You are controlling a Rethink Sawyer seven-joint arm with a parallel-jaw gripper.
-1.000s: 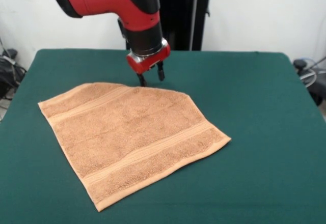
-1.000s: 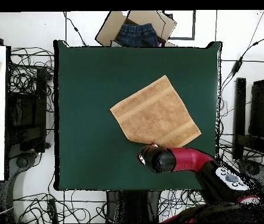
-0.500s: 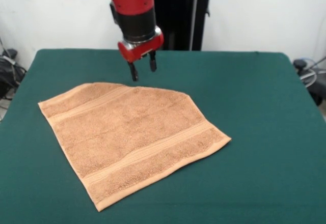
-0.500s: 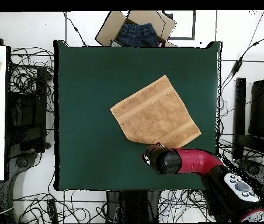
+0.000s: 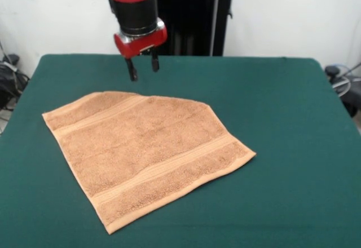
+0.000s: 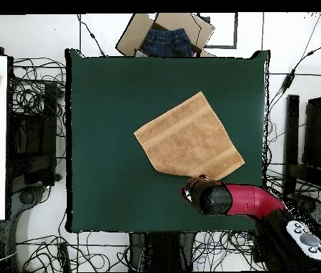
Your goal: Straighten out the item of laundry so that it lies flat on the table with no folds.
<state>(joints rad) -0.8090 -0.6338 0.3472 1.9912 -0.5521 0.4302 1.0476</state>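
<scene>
On the left half of the desk (image 5: 293, 107), the towel (image 5: 144, 149) lies spread in a single layer, turned like a diamond against the desk's edges; in the overhead view it (image 6: 189, 139) sits a little right of the desk's middle. One corner reaches toward the front view's left edge, one toward the bottom, one toward the right. The fourth, at the far side, looks cut off, which I take for a corner tucked under, though the fold itself cannot be made out. The towel is close to square, so it has hardly a long axis; its two woven bands run from lower left up to the right in the front view, each near an opposite edge.

The tool (image 5: 142, 70) hangs in the air above the bare green just beyond the towel's far edge, its two fingers apart and holding nothing. In the overhead view only the arm's red and black wrist shows there.

The task looks nearly done. If that far corner is indeed tucked, the next move calls for coming down on it, pinching only the top layer and drawing it outward
</scene>
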